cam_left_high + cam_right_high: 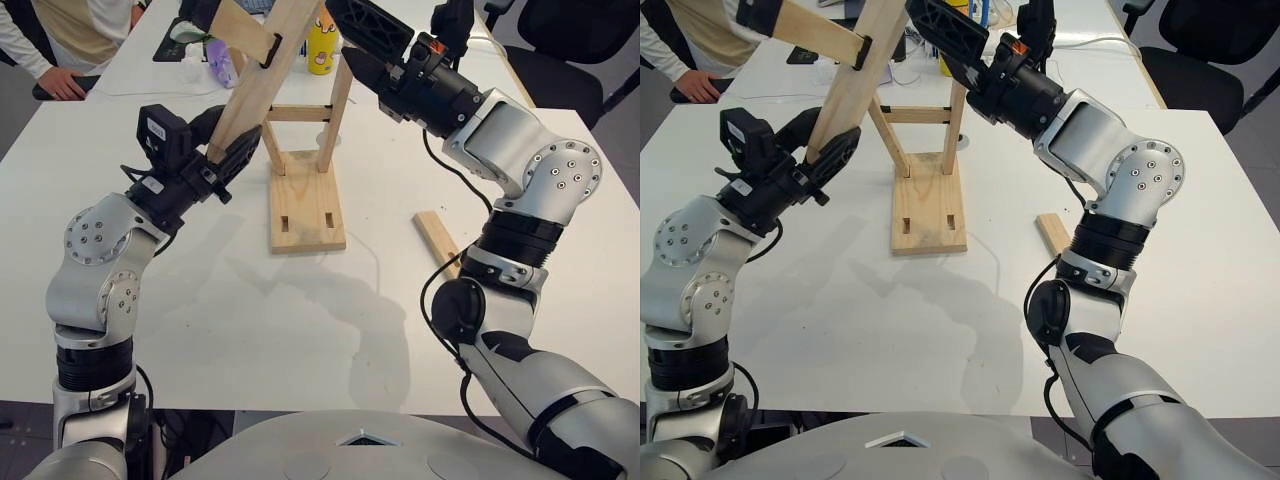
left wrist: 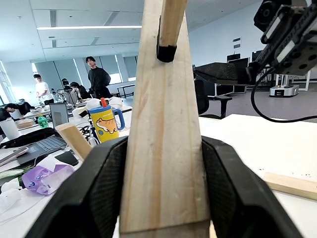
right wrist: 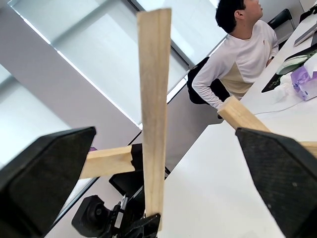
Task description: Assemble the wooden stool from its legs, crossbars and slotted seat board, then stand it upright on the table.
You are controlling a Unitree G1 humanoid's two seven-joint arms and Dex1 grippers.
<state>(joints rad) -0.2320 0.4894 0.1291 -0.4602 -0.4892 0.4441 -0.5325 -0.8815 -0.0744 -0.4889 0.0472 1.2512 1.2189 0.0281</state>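
My left gripper [image 1: 222,160] is clamped on the low end of a leg [image 1: 265,65], pads on its two narrow edges. The leg leans up and away to the right, over the left half of the table [image 1: 250,330], with a crossbar [image 1: 240,30] pegged near its middle. My right gripper [image 1: 360,45] hangs high at far right with its jaws wide apart and the leg's upper part lined up between them. The seat board [image 1: 305,215] lies flat at mid-table. Two legs [image 1: 335,115] stand in its far end, tied by a second crossbar [image 1: 298,113], and two slots [image 1: 285,222] at its near end are bare. One loose stick [image 1: 437,240] lies to the right, well apart from the board. That makes three legs, two fitted crossbars, one board and one spare stick; I cannot tell what the first crossbar's far end carries. The wood looks light, stiff and smooth. Held so low, I judge the long leg will want to swing in my pads, so the right gripper should take it by the flat faces higher up, clear of the joint, which may pull loose if twisted.
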